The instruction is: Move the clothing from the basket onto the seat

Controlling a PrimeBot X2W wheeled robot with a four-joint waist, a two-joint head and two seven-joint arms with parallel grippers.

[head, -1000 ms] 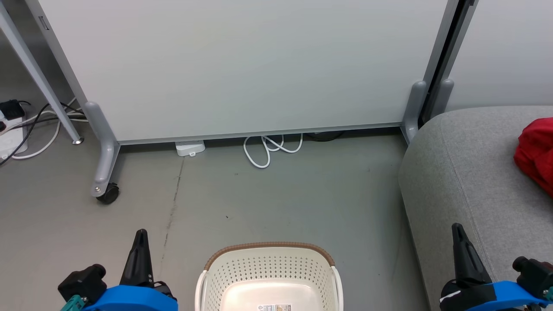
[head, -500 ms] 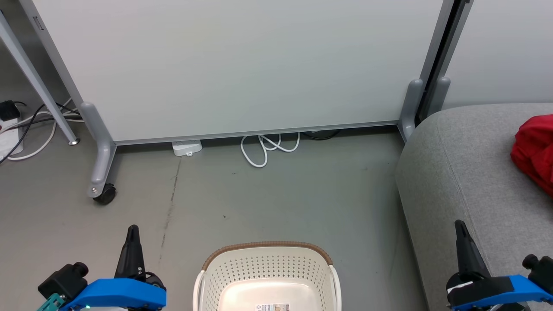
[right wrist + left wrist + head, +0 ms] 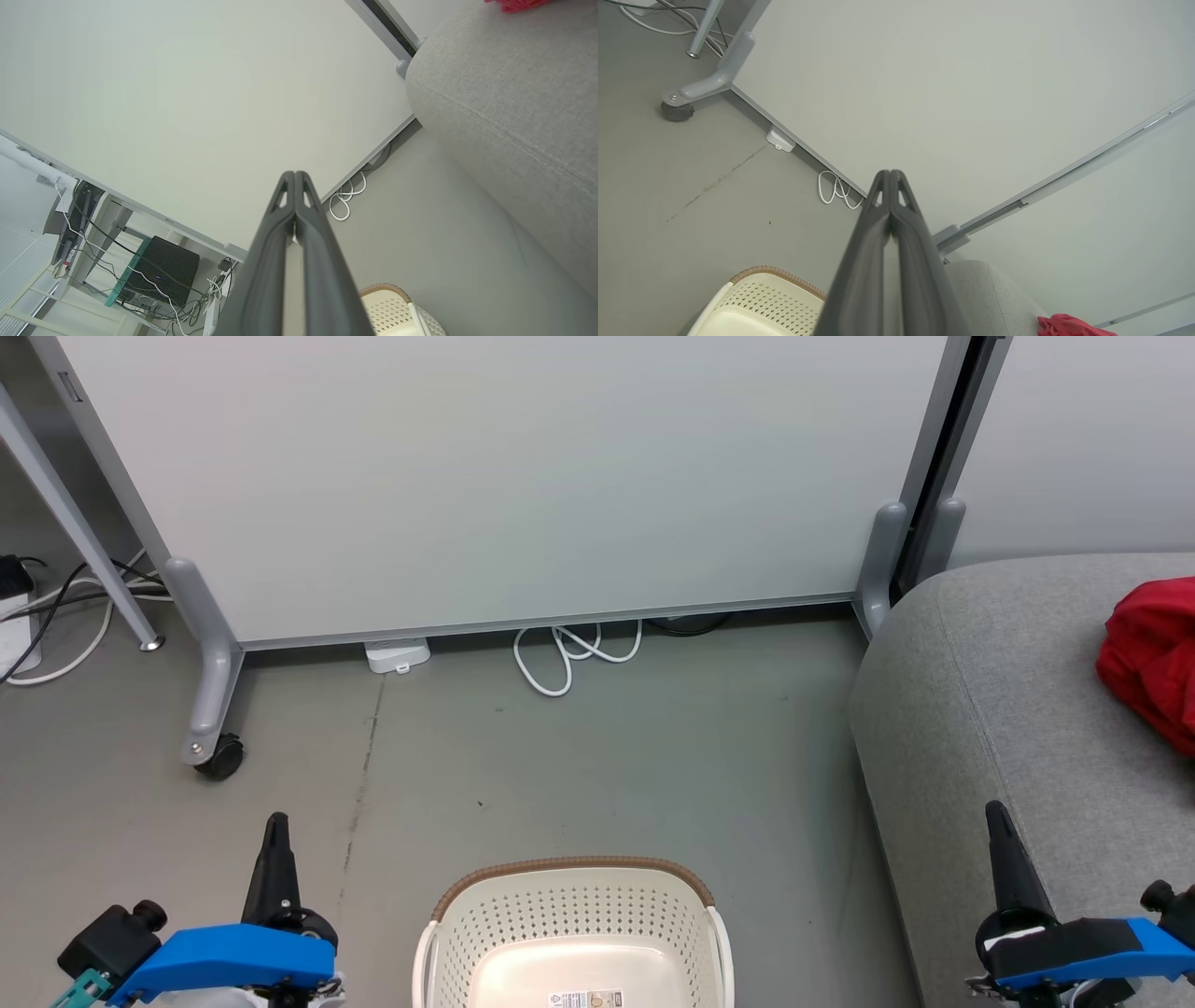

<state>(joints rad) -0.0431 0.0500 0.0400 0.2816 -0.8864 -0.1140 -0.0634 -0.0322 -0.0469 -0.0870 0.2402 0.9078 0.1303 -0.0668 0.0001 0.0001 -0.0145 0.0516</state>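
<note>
The basket [image 3: 571, 866] stands on the floor [image 3: 597, 756] at the lower centre of the head view; the part of its interior in the frame holds nothing but a label on the base, and its near portion is cut off by the bottom edge. The clothing [image 3: 1153, 658] lies as a red heap on the seat [image 3: 1008, 709] at the right edge of the frame, well apart from the basket; whether the heap contains both garments cannot be determined. This layout suggests that the transfer is complete or close to it. The left hand [image 3: 276, 823] at the lower left and the right hand [image 3: 995, 810] at the lower right each have both fingers pressed together and grip nothing, a posture consistent with parking after release. Both hang on either side of the basket, clear of it. Compared with one second ago, the whole head view has shifted slightly, so the camera has moved; the basket, seat and clothing keep their relative positions. Against that background, both hands have drifted outward toward their respective frame edges, fingers closed throughout
</note>
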